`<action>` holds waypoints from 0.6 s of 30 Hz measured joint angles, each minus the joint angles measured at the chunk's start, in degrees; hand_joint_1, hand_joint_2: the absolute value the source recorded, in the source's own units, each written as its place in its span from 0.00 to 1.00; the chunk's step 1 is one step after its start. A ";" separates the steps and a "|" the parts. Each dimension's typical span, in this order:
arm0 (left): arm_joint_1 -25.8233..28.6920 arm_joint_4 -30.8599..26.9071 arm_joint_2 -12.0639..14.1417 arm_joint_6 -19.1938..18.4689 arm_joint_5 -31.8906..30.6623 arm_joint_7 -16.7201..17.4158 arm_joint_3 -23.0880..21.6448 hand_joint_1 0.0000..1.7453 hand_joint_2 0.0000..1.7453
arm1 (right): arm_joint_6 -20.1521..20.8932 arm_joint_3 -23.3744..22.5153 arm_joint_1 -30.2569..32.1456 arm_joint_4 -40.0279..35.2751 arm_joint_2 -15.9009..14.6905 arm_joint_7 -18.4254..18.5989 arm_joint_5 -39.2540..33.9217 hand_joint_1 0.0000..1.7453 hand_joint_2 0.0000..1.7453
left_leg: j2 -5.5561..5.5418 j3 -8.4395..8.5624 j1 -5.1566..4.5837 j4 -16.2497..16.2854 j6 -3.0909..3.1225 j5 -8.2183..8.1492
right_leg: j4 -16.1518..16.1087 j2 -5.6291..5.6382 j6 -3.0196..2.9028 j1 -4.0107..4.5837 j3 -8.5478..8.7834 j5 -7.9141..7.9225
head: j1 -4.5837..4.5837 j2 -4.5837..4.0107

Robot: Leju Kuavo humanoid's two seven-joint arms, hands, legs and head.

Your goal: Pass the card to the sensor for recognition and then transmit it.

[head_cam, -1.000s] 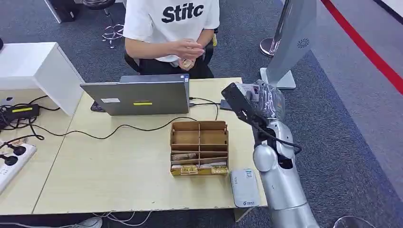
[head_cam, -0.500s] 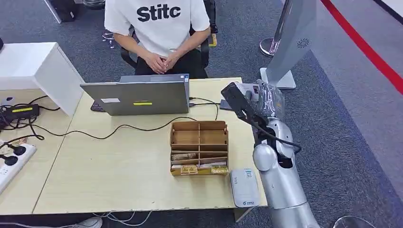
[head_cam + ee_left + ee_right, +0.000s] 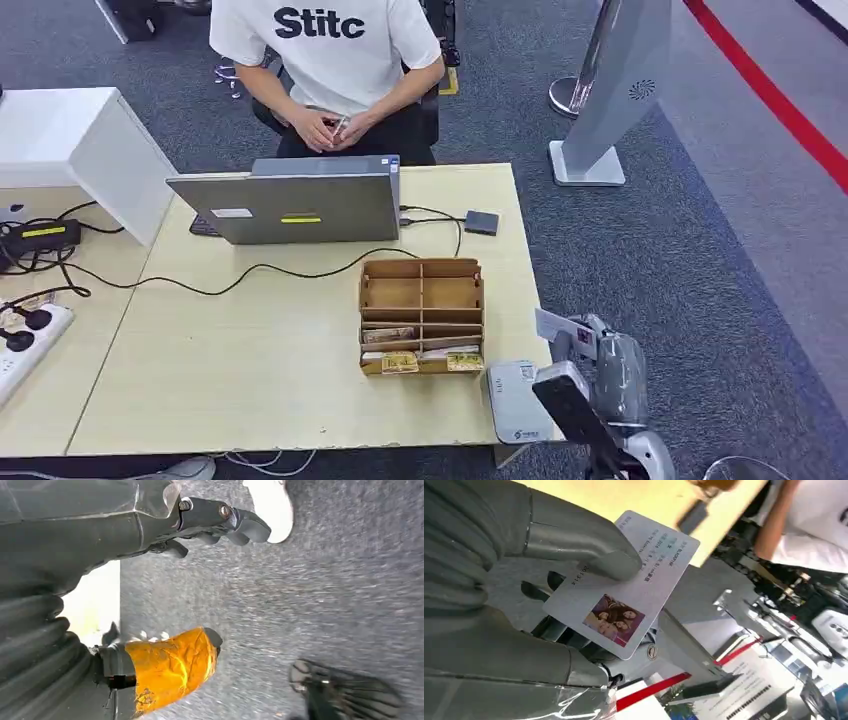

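The white photo card (image 3: 624, 587) has print too blurred to read, its middle covered by the right hand's (image 3: 524, 575) grey thumb.

Even, bright indoor light falls on the worktop (image 3: 250, 350) with soft shadows. The left wrist view's carpet (image 3: 325, 595) is motion-blurred; background beyond the card (image 3: 624, 585) is unfocused.

An office: grey carpet (image 3: 650, 250) underfoot, a pale wooden desk (image 3: 250, 380) bearing a laptop (image 3: 290, 205) with trailing cables, and a person (image 3: 330, 60) seated behind the laptop.
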 joint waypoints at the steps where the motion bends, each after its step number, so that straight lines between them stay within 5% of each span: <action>1: -0.35 0.00 -0.06 0.00 -0.09 0.00 0.30 0.00 1.00 | 1.08 -0.50 1.64 -1.56 0.00 0.60 0.69 1.00 1.00 | 0.05 0.09 0.01 0.00 0.04 -0.04 | -0.02 0.02 0.00 0.00 0.07 -0.02 | -0.02 -0.02; 18: -0.62 0.00 -0.37 0.00 -1.11 0.00 1.40 0.00 1.00 | 2.64 -2.80 6.54 -7.56 0.00 2.75 2.97 1.00 1.00 | 0.13 0.33 0.02 0.00 -0.02 0.02 | 0.02 0.10 -0.02 0.00 0.24 0.01 | 0.02 -0.02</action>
